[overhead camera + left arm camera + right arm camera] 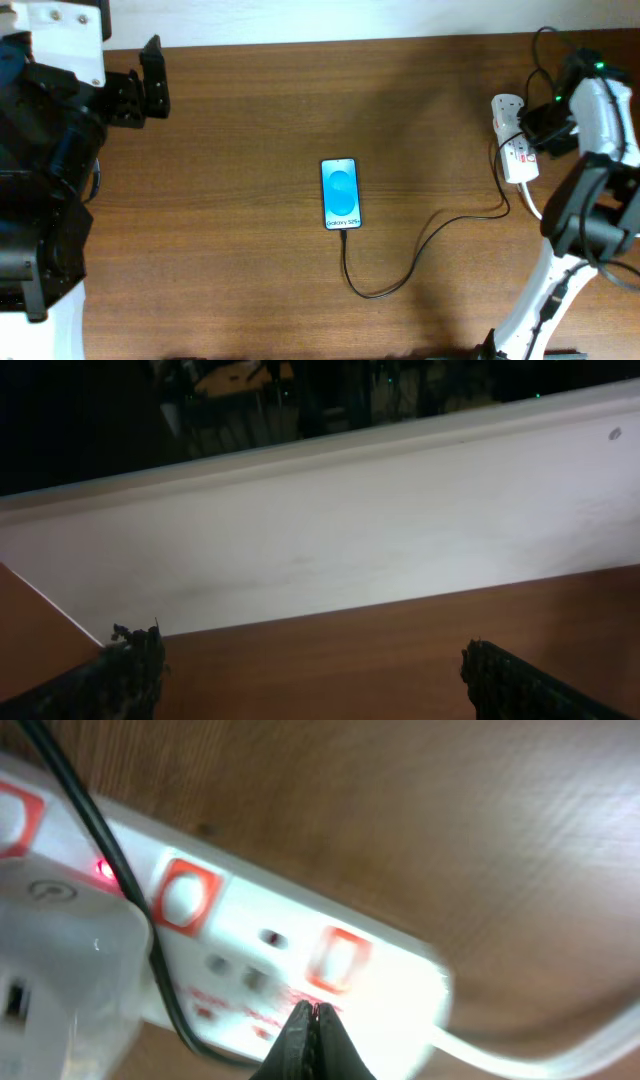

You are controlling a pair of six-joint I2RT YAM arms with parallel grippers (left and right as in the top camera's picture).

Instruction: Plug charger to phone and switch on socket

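Far right of the phone (340,194), which lies mid-worktop (220,260) with the charger cable (400,272) meeting its near end, the right gripper (314,1012), fingers together, tips onto the power strip (390,970); far left, the left gripper (312,645) gapes apart.

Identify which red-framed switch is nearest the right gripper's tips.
The rightmost switch on the socket in the right wrist view, at its cord end. The right gripper, shut, points below it; the other two sit leftward, toward the white adapter.
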